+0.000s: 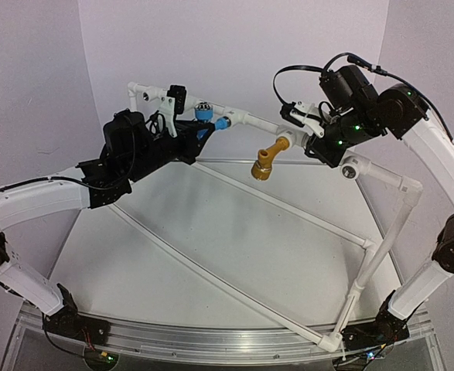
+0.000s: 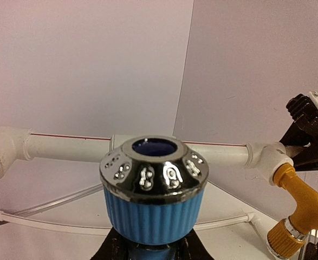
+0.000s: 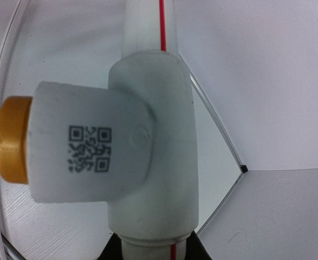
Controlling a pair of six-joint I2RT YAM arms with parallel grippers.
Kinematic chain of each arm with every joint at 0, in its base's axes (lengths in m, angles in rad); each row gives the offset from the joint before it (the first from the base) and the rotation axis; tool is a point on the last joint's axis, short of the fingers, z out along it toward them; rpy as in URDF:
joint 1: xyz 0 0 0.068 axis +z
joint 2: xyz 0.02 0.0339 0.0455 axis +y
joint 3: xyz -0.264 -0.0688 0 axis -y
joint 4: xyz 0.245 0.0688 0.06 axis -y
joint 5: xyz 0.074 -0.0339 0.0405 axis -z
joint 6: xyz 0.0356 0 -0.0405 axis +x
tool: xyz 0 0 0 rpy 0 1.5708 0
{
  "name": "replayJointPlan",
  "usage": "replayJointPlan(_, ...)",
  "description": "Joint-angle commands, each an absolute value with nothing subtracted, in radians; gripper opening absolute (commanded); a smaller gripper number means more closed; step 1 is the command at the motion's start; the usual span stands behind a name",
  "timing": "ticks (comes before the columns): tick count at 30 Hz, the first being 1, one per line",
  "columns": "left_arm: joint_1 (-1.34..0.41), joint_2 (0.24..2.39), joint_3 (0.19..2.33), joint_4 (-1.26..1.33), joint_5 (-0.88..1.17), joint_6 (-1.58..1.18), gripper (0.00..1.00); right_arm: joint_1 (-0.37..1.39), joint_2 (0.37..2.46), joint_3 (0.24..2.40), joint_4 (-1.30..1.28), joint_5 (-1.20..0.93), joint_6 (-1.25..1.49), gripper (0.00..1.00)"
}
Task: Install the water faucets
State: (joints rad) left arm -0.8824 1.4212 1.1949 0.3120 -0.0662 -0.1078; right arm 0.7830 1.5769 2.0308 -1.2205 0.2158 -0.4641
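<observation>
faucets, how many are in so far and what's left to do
The mustard-yellow faucet looks seated on the white pipe frame. The left gripper holds the blue faucet at the pipe; the right gripper grips the tee fitting. Left: seating the blue one.

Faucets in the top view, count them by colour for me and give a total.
Blue faucet: 1
Mustard-yellow faucet: 1
Total: 2
</observation>
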Motion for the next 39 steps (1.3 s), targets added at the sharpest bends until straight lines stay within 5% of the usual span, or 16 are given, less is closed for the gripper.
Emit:
replayJointPlan(1,-0.890,1.496,1.238,0.180,0.042,0.019,0.00,0.802,1.611,2.043,-1.186,0.109,-0.435,0.00)
replayJointPlan(39,-0.927,1.547,1.132,0.392,-0.076,0.022,0.00,0.802,1.644,2.073,-1.122,0.179,-0.338,0.00)
